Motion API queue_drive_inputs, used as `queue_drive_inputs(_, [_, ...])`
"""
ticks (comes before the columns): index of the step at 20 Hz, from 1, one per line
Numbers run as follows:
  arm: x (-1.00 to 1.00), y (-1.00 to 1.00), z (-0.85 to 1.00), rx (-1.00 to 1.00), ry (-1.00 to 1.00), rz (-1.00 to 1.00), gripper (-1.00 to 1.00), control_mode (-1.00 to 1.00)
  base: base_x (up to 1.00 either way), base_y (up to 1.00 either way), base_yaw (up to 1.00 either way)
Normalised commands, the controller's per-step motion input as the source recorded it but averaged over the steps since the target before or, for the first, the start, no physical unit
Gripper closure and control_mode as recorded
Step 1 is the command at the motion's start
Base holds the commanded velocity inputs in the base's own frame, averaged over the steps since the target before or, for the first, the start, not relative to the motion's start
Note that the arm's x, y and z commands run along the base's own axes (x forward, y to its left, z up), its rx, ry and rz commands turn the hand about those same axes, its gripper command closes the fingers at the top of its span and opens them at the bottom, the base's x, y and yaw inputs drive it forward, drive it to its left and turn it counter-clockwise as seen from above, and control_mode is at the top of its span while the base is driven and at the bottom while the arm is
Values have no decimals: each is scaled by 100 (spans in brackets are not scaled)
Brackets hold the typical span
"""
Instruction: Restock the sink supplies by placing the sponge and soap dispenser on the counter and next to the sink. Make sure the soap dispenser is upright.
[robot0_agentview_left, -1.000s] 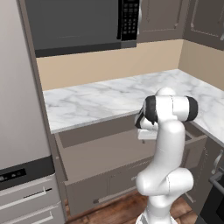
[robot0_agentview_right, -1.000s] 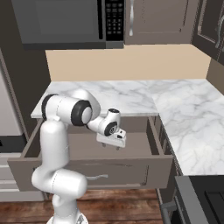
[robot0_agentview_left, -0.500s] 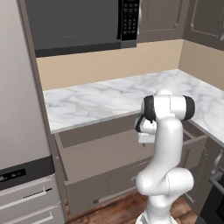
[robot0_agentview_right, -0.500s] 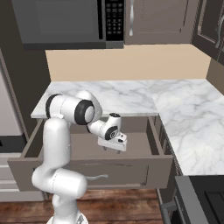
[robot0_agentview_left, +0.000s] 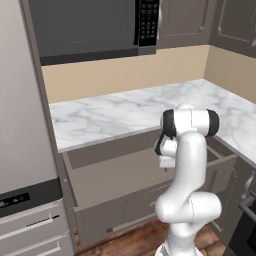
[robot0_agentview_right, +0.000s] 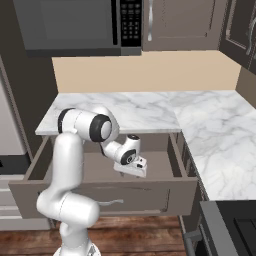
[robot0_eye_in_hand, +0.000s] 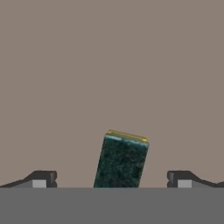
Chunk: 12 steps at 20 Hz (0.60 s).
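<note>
In the hand view the sponge (robot0_eye_in_hand: 120, 161) lies on the brown drawer floor, dark green scrub layer facing the camera and a yellow edge at its far end. It sits between the two spread fingertips (robot0_eye_in_hand: 43, 178), slightly tilted, with a gap on each side. My gripper (robot0_eye_in_hand: 111, 179) is open and touches nothing. From the base views the hand (robot0_agentview_right: 135, 166) (robot0_agentview_left: 166, 160) reaches down into the open drawer (robot0_agentview_right: 100, 192) below the white marble counter (robot0_agentview_right: 150, 107). The soap dispenser and the sink are out of view.
The drawer (robot0_agentview_left: 115, 172) is pulled far out from the dark brown cabinets, its side walls flanking the hand. A microwave (robot0_agentview_right: 80, 25) and upper cabinets hang above the counter (robot0_agentview_left: 115, 117). A fridge (robot0_agentview_left: 20, 125) stands at the left, and the counter turns a corner at the right.
The hand has sunk a little lower into the drawer. The base and the drawer have stayed where they were.
</note>
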Motion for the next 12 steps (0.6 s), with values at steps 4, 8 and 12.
queue_drive_inputs(4, [0, 0, -26, 0, 0, 0, -100, -100, 0, 0, 0])
queue_drive_inputs(8, [0, 0, -22, 0, 0, 0, -100, -100, 0, 0, 0])
queue_drive_inputs(12, [0, 0, -22, 0, 0, 0, -100, -100, 0, 0, 0])
